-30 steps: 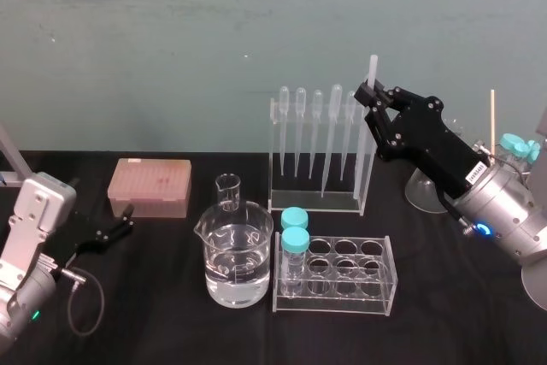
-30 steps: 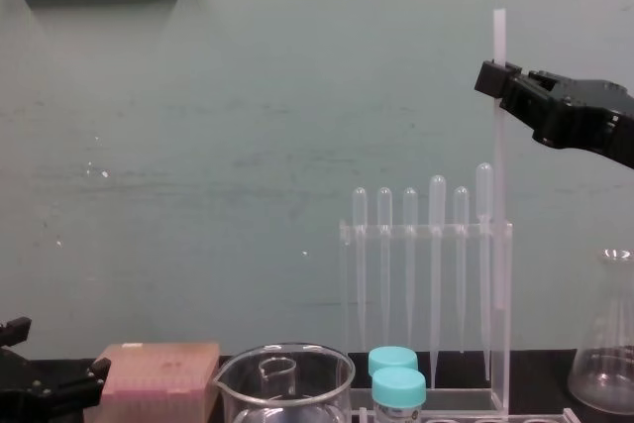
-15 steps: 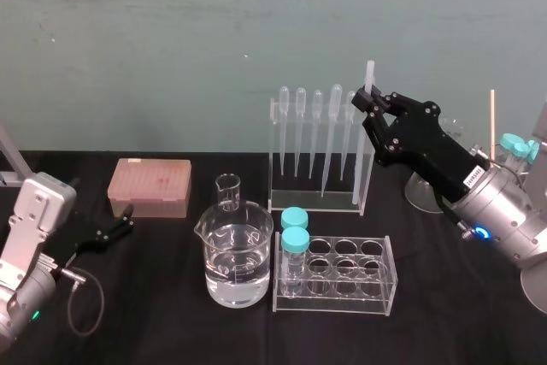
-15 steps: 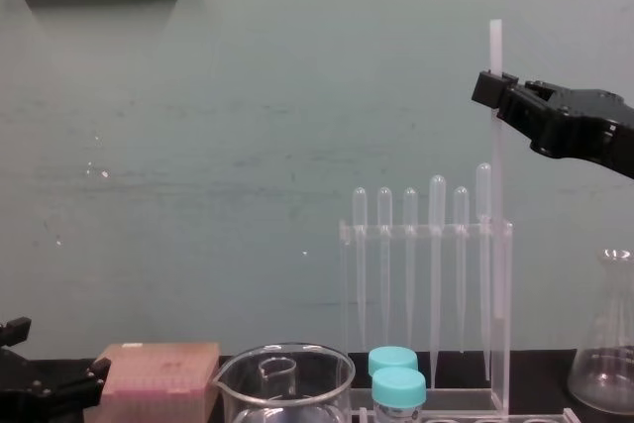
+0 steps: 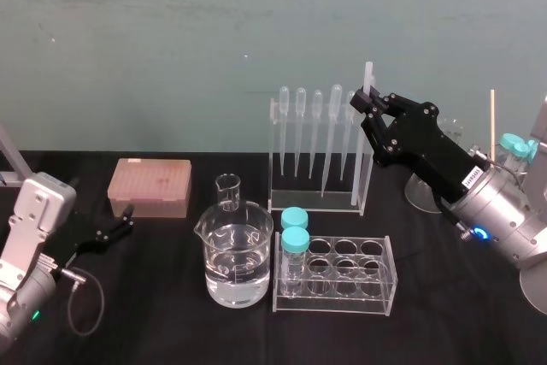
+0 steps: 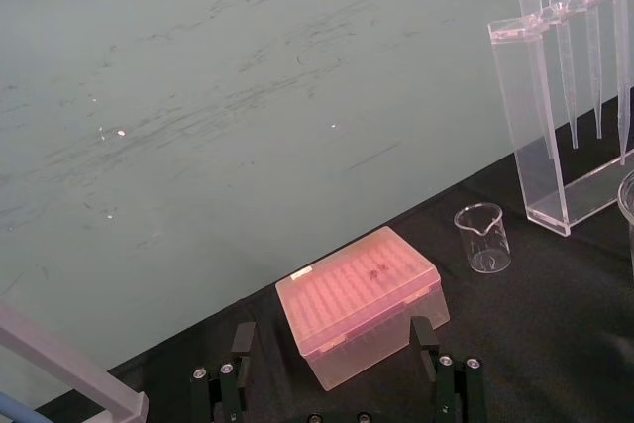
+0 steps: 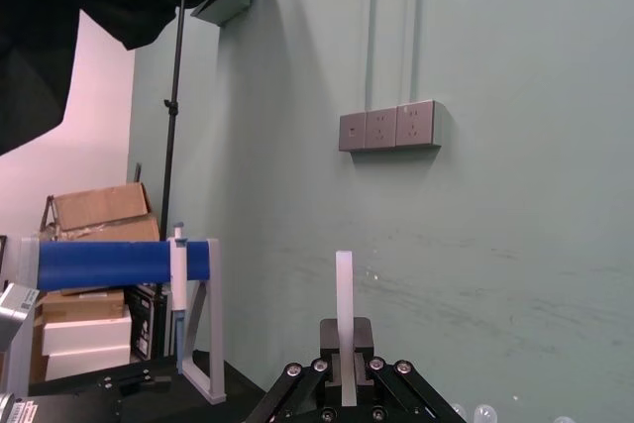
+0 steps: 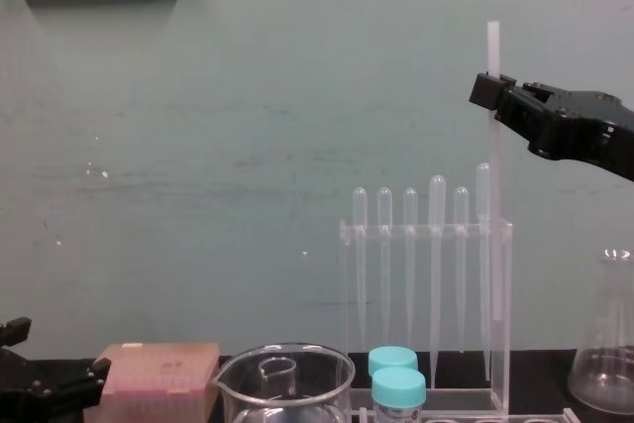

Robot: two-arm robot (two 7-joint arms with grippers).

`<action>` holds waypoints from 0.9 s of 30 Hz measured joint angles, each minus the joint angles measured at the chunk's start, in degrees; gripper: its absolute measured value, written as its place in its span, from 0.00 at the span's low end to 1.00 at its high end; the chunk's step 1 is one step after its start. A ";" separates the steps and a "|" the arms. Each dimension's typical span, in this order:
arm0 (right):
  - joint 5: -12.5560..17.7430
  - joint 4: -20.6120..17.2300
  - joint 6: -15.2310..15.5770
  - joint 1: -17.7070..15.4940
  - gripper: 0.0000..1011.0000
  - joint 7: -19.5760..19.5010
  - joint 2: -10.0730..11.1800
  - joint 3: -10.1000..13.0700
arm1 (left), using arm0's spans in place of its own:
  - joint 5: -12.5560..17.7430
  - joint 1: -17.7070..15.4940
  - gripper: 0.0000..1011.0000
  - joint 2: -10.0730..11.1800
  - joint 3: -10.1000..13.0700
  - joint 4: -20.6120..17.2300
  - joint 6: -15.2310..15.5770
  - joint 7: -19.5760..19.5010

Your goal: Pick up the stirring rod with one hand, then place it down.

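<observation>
Over the last second the right gripper (image 8: 492,86) has sunk a little and drifted toward the left of the chest view, taking the stirring rod (image 8: 492,47) down with it. Its chunky, angular black fingers are clamped onto the rod near the top, leaving a short stub above them. The rod is thin, straight, milky and translucent. It stands upright in the upper right of the chest view, at the right end of the clear acrylic pipette rack (image 5: 316,203). Its lower end blurs into the rack's side wall, so I cannot tell whether it touches anything. The bulb-topped pipettes (image 5: 317,126) hang in a row just left of it.

At the lower left of the head view the left gripper (image 5: 120,226) is parked low over the matte black cloth (image 5: 154,297), fingers spread wide and holding nothing. A frosted pink tip box (image 6: 362,299) lies beyond it. Toward the middle, a glass beaker (image 5: 235,254) holds clear liquid.
</observation>
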 joint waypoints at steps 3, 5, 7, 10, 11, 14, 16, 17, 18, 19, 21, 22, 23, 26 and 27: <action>0.00 0.00 0.00 0.02 0.07 0.00 0.00 0.00 | 0.00 0.00 0.99 0.00 0.00 0.00 0.00 0.00; 0.00 -0.01 0.02 0.01 0.07 -0.01 0.01 -0.05 | 0.00 0.00 0.99 0.00 0.00 0.00 0.00 0.00; -0.02 -0.03 0.02 0.00 0.07 -0.01 0.03 -0.06 | 0.00 0.00 0.99 0.00 0.00 0.00 0.00 0.00; -0.06 -0.06 0.02 -0.04 0.07 -0.01 0.06 -0.13 | 0.00 0.00 0.99 0.00 0.00 0.00 0.00 0.00; -0.07 -0.06 0.02 -0.04 0.07 -0.01 0.07 -0.14 | 0.00 0.00 0.99 0.00 0.00 0.00 0.00 0.00; -0.10 -0.06 0.01 -0.06 0.07 -0.01 0.10 -0.18 | 0.00 0.00 0.99 0.00 0.00 0.00 0.00 0.00; -0.16 -0.06 -0.01 -0.07 0.07 -0.01 0.11 -0.19 | 0.00 0.00 0.99 0.00 0.00 0.00 0.00 0.00; -0.19 -0.06 -0.03 -0.08 0.07 -0.01 0.12 -0.21 | 0.00 0.00 0.99 0.00 0.00 0.00 0.00 0.00; -0.20 -0.06 -0.04 -0.07 0.07 -0.01 0.12 -0.21 | 0.00 0.00 0.99 0.00 0.00 0.00 0.00 0.00; -0.22 -0.06 -0.06 -0.08 0.07 -0.01 0.13 -0.22 | 0.00 0.00 0.99 0.00 0.00 0.00 0.00 0.00; -0.27 -0.06 -0.19 -0.12 0.07 -0.01 0.11 -0.25 | 0.00 0.00 0.99 0.00 0.00 0.00 0.00 0.00; -0.27 -0.06 -0.19 -0.12 0.07 -0.01 0.11 -0.25 | 0.00 0.00 0.99 0.00 0.00 0.00 0.00 0.00; -0.30 -0.06 -0.28 -0.16 0.07 -0.01 0.10 -0.26 | 0.00 0.00 0.99 0.00 0.00 0.00 0.00 0.00; -0.37 -0.01 -0.43 -0.29 0.07 -0.01 0.07 -0.33 | 0.00 0.00 0.99 0.00 0.00 0.00 0.00 0.00; -0.38 0.09 -0.48 -0.35 0.07 0.03 0.07 -0.36 | 0.00 0.00 0.99 0.00 0.00 0.00 0.00 0.00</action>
